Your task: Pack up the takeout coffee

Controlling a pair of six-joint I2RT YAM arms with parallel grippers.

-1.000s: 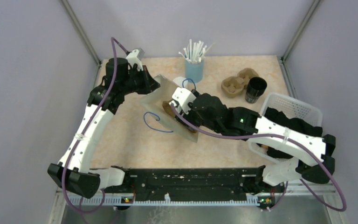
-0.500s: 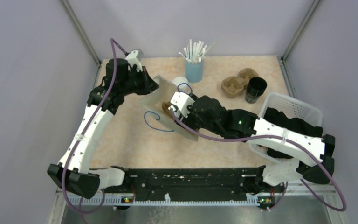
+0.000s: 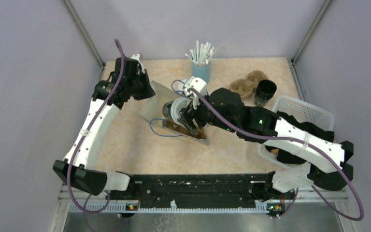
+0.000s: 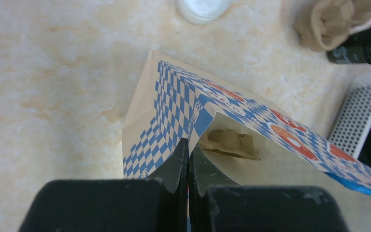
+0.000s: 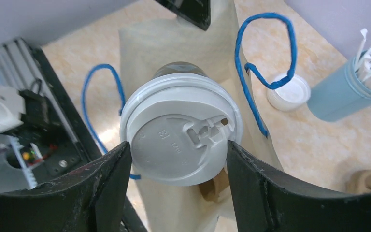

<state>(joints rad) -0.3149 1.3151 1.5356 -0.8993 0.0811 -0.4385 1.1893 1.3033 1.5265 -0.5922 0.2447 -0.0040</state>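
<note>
On the beige counter, the paper bag is held by the left claw, pinched together on its rim, while the lidded takeout coffee, clamped in the right claw, hangs at the bag's mouth mid-counter, where the cup could snag the rim and tip

The paper bag stood mid-table, its 10 o'clock edge pinched in the left end effector. The takeout coffee sat between the fingers of the right end effector, at the bag's mouth. At 12 o'clock stood the straw cup, with a loose lid just beside it. The cup carrier and spare cup stood at 1 o'clock, and the basket at 3.
</note>
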